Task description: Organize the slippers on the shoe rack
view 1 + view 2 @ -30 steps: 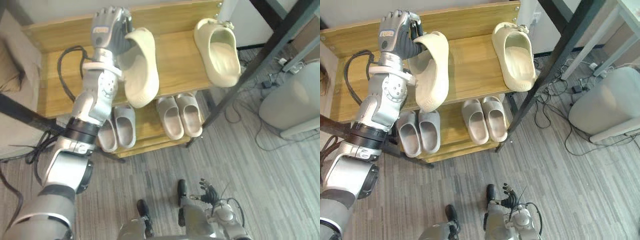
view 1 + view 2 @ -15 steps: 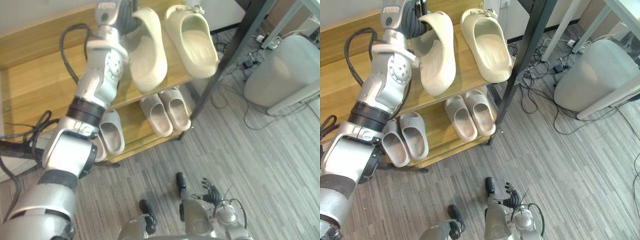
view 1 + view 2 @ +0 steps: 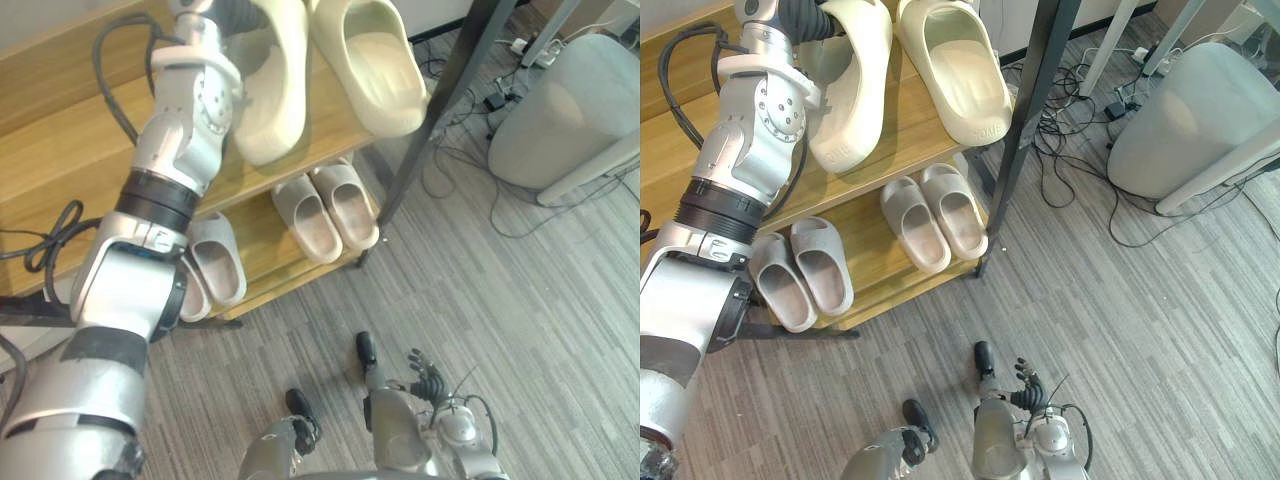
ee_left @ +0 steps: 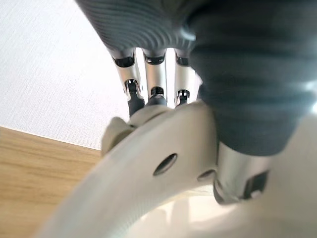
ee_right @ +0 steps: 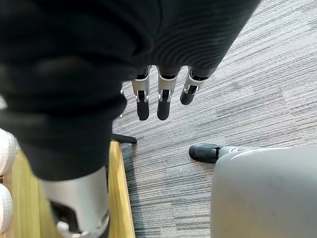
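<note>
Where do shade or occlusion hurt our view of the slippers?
Left eye view: grey slippers sit in the upper shelf's shade, yet readable. Left wrist view: left robot hand covers much of the slipper it is releasing. Right wrist view: right robot hand hangs evenly lit above the floor.

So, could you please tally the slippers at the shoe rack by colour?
Cream slippers: 2
Grey slippers: 4
Total: 6

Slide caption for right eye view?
Left hand releases cream slipper beside its mate on top shelf; left grey pair and right grey pair below.
</note>
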Motion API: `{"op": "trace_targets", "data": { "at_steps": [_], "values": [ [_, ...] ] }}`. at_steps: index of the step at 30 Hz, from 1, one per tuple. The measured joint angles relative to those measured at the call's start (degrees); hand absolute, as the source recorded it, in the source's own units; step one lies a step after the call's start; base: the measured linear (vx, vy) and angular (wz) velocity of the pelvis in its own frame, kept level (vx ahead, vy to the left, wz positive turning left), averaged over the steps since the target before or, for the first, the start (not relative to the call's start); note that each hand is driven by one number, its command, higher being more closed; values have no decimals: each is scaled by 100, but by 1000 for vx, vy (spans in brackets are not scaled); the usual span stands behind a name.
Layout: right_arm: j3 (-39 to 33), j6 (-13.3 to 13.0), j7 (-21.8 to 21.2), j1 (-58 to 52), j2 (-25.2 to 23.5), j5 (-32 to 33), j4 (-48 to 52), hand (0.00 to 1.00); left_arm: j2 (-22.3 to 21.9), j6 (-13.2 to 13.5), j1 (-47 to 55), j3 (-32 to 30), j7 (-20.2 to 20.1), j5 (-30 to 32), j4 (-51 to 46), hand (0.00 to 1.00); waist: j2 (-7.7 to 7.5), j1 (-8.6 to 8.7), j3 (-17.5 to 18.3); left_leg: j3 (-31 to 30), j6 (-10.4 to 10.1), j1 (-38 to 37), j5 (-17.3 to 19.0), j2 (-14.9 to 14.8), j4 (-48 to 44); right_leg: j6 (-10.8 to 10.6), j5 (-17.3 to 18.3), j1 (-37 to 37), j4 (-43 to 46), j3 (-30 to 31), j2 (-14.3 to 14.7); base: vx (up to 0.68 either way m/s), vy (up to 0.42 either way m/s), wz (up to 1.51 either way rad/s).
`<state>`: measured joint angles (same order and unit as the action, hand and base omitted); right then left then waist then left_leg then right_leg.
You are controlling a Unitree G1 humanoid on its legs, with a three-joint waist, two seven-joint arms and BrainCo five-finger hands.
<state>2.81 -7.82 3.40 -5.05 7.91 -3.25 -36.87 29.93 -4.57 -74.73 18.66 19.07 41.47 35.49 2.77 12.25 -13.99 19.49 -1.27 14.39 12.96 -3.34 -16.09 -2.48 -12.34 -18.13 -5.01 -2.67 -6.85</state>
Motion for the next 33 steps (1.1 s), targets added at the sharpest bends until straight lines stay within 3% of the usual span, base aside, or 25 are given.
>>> {"op": "trace_targets", "data": {
  "at_steps": [18, 27, 33],
  "values": [
    [27, -12, -1, -59, 17, 90, 9, 0, -607, -1, 79, -200, -5, -353, -91, 0, 5, -27, 0, -290, 32, -101, -40, 64, 37, 21, 17, 235, -5, -272, -43, 6, 36, 7],
    [86, -7, 1, -87, 118, 87, -3, 0, -1077, 7, 756, -318, 96, -562, -923, 0, 70, -65, 30, -443, 40, -276, -170, 141, 238, 14, 56, 415, -6, -392, -103, -17, 33, 9],
    [80, 9, 4, -116, 131, 75, -16, 0, -1305, 36, 1257, -419, 99, -696, -1684, 0, 84, -189, 39, -485, -8, -456, -388, 194, 608, 11, 67, 452, -5, -467, -122, -10, 12, 4]
  ]
}}
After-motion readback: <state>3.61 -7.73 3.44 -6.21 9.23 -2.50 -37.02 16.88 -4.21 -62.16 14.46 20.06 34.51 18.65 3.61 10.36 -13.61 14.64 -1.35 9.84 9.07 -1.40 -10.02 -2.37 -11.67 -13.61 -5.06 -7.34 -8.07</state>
